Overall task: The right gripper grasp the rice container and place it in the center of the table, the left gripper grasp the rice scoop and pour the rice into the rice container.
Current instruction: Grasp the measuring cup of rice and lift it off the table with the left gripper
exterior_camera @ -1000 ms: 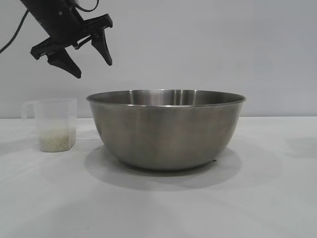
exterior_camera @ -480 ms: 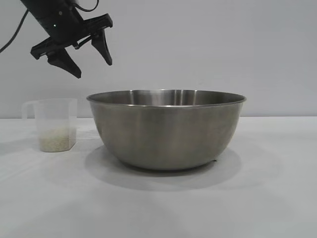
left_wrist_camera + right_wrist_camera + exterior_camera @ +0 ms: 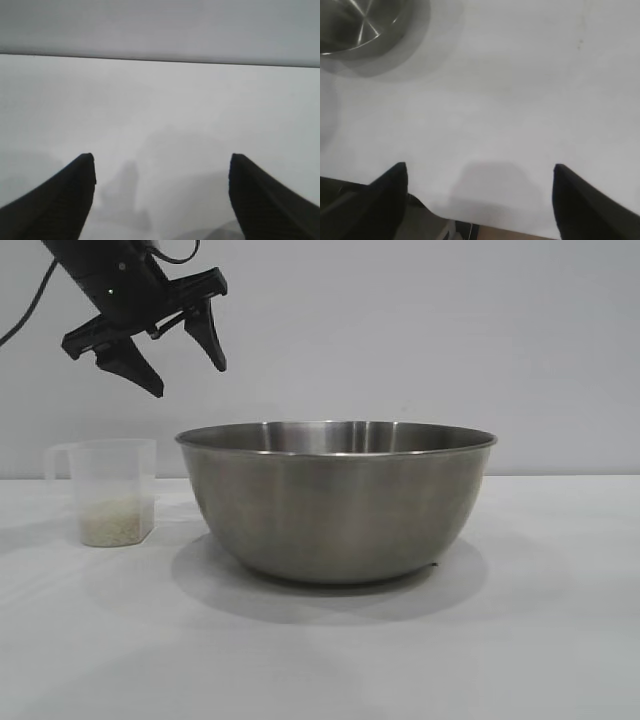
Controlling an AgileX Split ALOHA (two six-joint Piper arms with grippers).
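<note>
Nearest the exterior camera, bare white worktop (image 3: 330, 660) runs across the foreground, marked only by the soft round shadow under the rice container (image 3: 336, 498). That container, a big steel bowl, sits upright about midway across the worktop, its rolled rim level and its brushed sides unmarked; what lies inside cannot be seen from this level view. Just beside it on the left, apart from its wall, the rice scoop (image 3: 110, 490) stands upright, a clear plastic cup with its loop handle turned away from the bowl and a low layer of rice (image 3: 112, 521) in its bottom. Above and behind the scoop, well clear of it, the left gripper (image 3: 184, 368) hangs in the air tilted downward, fingers spread and holding nothing; its wrist view shows only blank worktop between the two tips. Off to the side, the right gripper (image 3: 479, 172) shows only in its own wrist view: fingers spread and empty over the worktop's edge, the bowl far off.
</note>
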